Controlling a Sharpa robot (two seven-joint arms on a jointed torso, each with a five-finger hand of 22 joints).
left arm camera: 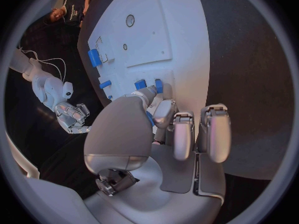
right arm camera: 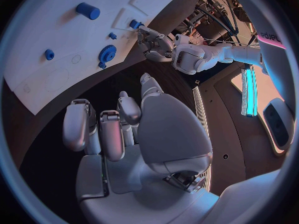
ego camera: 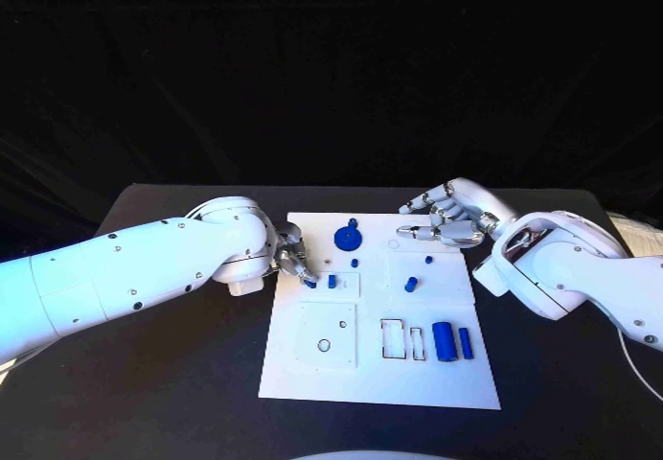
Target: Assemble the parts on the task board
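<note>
Nearest the robot, we note the front edge of the white task board on the black table. Just beyond it, on the board's right side, two blue cylinders lie side by side: a thick one and a thinner one. Left of these we see two narrow rectangular slots, and further left a square inset plate with a small ring on it.

Mid-board, a small blue peg stands right of centre. On the left, a small blue part stands in a square recess. The left hand reaches over the board's left edge; its fingertips are drawn together on another small blue part above the board. In the left wrist view the blue piece shows between thumb and finger, so we record it as pinched.

Further out, a blue gear lies flat near the board's far edge, with a small blue piece just in front of it. The right hand hovers near the board's far right corner, fingers curled loosely and apart, holding nothing; the right wrist view shows its fingers clear of the board.
</note>
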